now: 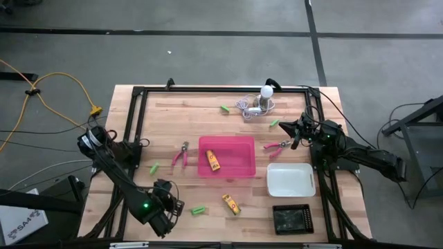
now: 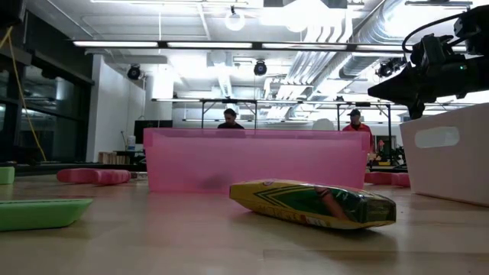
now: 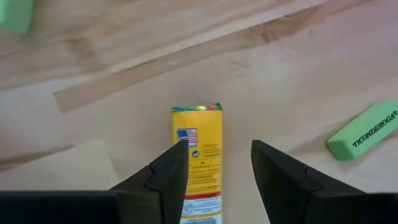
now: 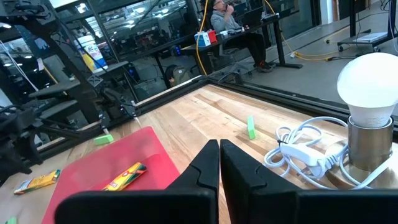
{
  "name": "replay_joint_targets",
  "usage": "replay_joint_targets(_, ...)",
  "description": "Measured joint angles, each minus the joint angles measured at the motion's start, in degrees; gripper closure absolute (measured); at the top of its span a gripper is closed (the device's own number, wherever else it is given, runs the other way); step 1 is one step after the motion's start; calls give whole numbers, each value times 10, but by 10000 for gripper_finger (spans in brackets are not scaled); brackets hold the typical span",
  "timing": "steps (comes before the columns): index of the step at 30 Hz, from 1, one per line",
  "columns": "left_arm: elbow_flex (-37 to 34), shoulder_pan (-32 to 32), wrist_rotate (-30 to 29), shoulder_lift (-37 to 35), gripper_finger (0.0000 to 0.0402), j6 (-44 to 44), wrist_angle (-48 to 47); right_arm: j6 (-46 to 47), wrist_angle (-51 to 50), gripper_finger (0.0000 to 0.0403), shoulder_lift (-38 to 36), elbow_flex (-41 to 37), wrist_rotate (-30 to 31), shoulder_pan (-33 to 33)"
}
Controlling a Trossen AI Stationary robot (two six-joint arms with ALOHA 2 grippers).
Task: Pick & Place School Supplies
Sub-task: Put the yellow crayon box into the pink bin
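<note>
My left gripper (image 1: 170,207) (image 3: 217,149) is open at the table's near left. A yellow-orange block (image 3: 199,155) (image 1: 231,203) lies flat on the wood ahead of its fingers, with a green stick (image 3: 364,130) (image 1: 199,209) beside it. My right gripper (image 1: 295,131) (image 4: 219,146) is shut and empty, raised over the far right near a pink-handled tool (image 1: 277,146). A second block (image 1: 212,161) (image 4: 124,176) lies in the pink tray (image 1: 239,169). The other pink-handled tool (image 1: 181,155) lies left of the tray. More green sticks (image 1: 154,167) (image 1: 225,108) (image 1: 274,123) lie on the table.
A white tray (image 1: 291,187) and a black tray (image 1: 292,218) sit at the near right. A white bulb (image 1: 266,92) with a white cord (image 4: 305,152) stands at the far edge. A black frame (image 1: 138,93) borders the table. People sit in the room behind.
</note>
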Motion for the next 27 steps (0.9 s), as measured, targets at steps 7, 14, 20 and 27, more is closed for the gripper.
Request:
replay_joint_targets(7,0,0,10,8,216,-8,14,0,0,400,0,0,0,0)
replay_joint_targets(14,0,-2,23,19,210,-6,20,0,0,400,0,0,0,0)
replay_joint_targets(20,0,-18,22,24,210,-8,22,0,-1,400,0,0,0,0)
replay_joint_targets(27,0,-36,22,27,210,-25,22,0,0,400,0,0,0,0)
